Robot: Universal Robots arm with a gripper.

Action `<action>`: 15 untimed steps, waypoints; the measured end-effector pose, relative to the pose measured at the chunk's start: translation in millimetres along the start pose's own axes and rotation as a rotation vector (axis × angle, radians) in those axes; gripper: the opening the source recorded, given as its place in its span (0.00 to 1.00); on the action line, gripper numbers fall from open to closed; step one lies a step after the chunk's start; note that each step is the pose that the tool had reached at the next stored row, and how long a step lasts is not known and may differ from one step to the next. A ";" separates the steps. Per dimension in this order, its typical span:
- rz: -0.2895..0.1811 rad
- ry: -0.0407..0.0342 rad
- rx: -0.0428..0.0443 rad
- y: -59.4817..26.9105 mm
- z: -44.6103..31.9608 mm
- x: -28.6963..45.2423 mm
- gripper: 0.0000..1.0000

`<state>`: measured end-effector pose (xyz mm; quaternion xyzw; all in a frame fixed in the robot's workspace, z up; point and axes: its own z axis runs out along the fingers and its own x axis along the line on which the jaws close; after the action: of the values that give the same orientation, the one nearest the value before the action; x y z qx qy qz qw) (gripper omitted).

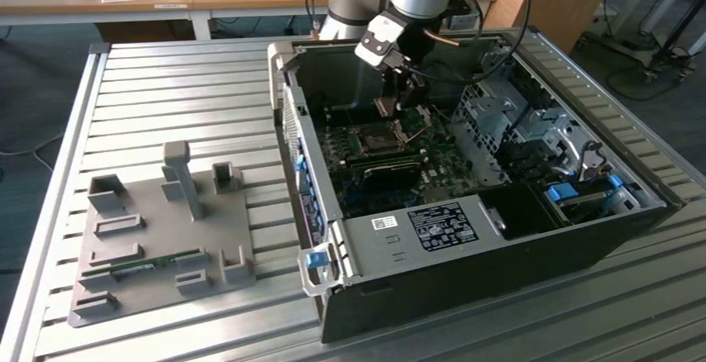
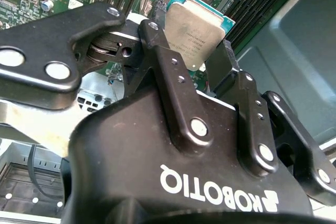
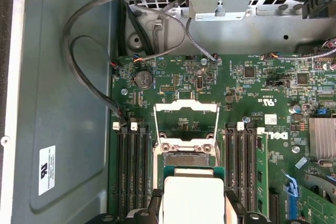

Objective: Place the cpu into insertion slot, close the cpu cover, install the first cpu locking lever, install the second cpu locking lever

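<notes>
We see the cpu [image 2: 197, 24] held in the pincer [image 2: 190, 43]. The two black fingers [image 2: 157, 51] are clenched on two opposite edges of the chip, and its silver-grey metal top faces the camera in the second wrist view. In the first wrist view the cpu [image 3: 191, 198] hangs between the same fingers over the green motherboard [image 3: 252, 87]. There it hides a part of the insertion slot [image 3: 186, 157]; whether it touches the slot, we cannot tell. The cpu cover [image 3: 185, 106] is open, folded away from the slot on the side far from the pincer [image 3: 193, 208]. Long black memory slots [image 3: 131, 171] run on both sides of the insertion slot.

In the exterior view the pincer [image 1: 399, 104] is in the upper middle of the frame. It points down into the open computer case [image 1: 497, 271], just above the motherboard [image 1: 447, 164]. The case lies on the slatted metal counter [image 1: 188, 81]. At the lower left of this frame, well apart from the case, a grey fixture plate [image 1: 155, 238] lies on the counter, with a green memory stick [image 1: 144, 264] in it.
</notes>
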<state>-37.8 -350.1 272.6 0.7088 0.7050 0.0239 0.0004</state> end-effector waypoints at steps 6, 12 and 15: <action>0.000 0.0001 -0.0012 -0.1 1.8 0.0 0.54; 0.000 0.0000 -0.0044 -0.8 7.9 -0.3 0.54; 0.000 0.0000 -0.0048 -1.6 11.1 -0.3 0.54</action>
<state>-39.0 -350.0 261.5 0.7088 0.7050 0.0255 0.0021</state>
